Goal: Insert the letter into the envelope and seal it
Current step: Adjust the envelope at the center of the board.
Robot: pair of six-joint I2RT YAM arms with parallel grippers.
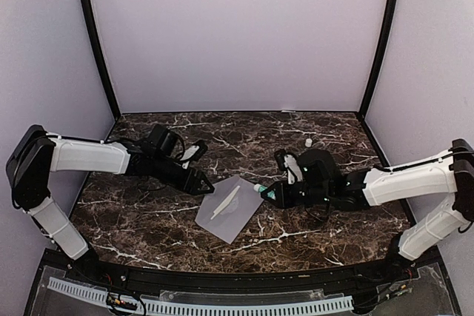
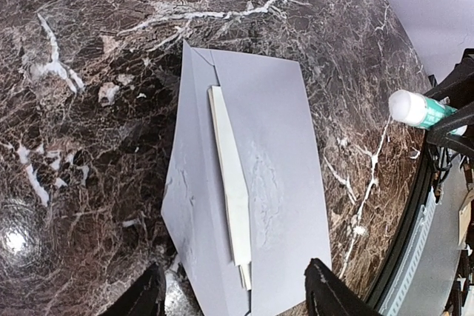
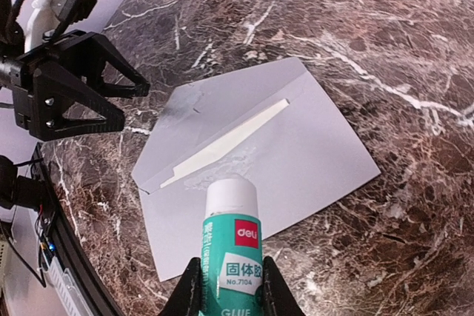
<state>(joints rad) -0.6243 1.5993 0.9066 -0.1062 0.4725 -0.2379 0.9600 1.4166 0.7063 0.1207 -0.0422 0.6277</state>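
The grey-lavender envelope [image 1: 235, 212] lies flat on the marble table between both arms, its flap [image 2: 189, 183] open. A narrow strip of the cream letter [image 2: 231, 183] shows along the envelope's mouth; the rest is inside. A wrinkled patch of glue [image 3: 222, 164] marks the envelope body beside the mouth. My left gripper [image 2: 233, 268] hovers open at the envelope's near end, one finger to each side. My right gripper [image 3: 232, 294] is shut on a green glue stick [image 3: 232, 249], whose white tip hangs just above the envelope's edge.
A small white cap [image 1: 308, 141] stands on the table behind the right arm. From the right wrist, the left gripper [image 3: 133, 105] is close to the envelope's far corner. The table's front edge [image 2: 422, 205] runs close by the envelope.
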